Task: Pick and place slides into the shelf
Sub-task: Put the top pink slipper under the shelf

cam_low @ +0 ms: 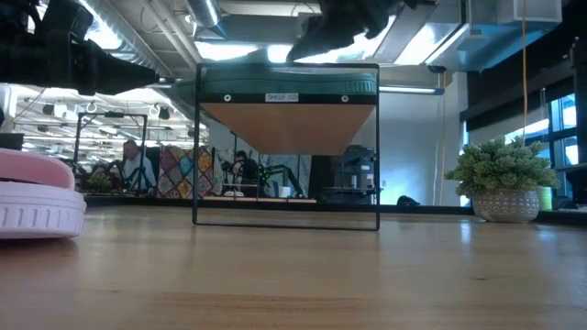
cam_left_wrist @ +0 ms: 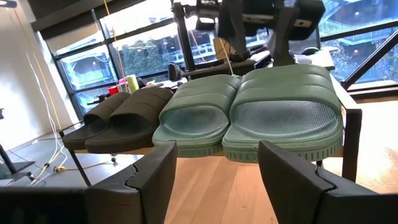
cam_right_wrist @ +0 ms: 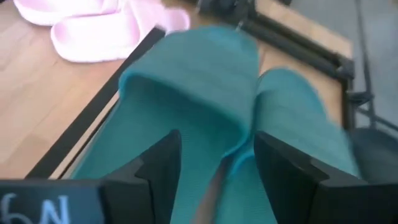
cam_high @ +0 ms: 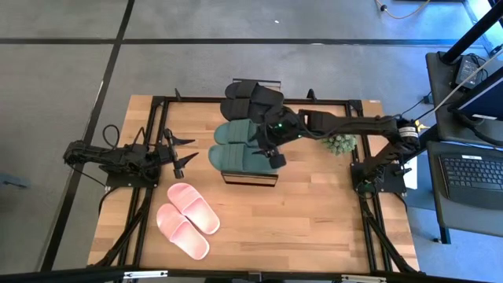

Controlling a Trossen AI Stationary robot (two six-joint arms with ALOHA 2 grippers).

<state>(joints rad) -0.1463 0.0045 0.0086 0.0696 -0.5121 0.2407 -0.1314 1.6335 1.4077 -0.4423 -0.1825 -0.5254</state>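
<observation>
The shelf (cam_high: pixel 251 179) stands mid-table, its top board carrying two pairs. The dark green slides (cam_high: pixel 234 146) lie side by side, soles down, on its near half. The black slides (cam_high: pixel 247 96) lie the same way at its far end. The pink slides (cam_high: pixel 187 218) lie on the tabletop near the left front. My right gripper (cam_right_wrist: pixel 217 174) hangs open just above the green slides (cam_right_wrist: pixel 205 106), nothing between its fingers. My left gripper (cam_high: pixel 189 152) waits open at the table's left, pointing level at the shelf.
A small potted plant (cam_high: pixel 339 144) stands on the table right of the shelf, under my right arm. The black frame rails (cam_high: pixel 157 126) border the tabletop. Bare wood (cam_high: pixel 314 220) stretches over the near right. A desk with a laptop (cam_high: pixel 471 173) stands beyond the right edge.
</observation>
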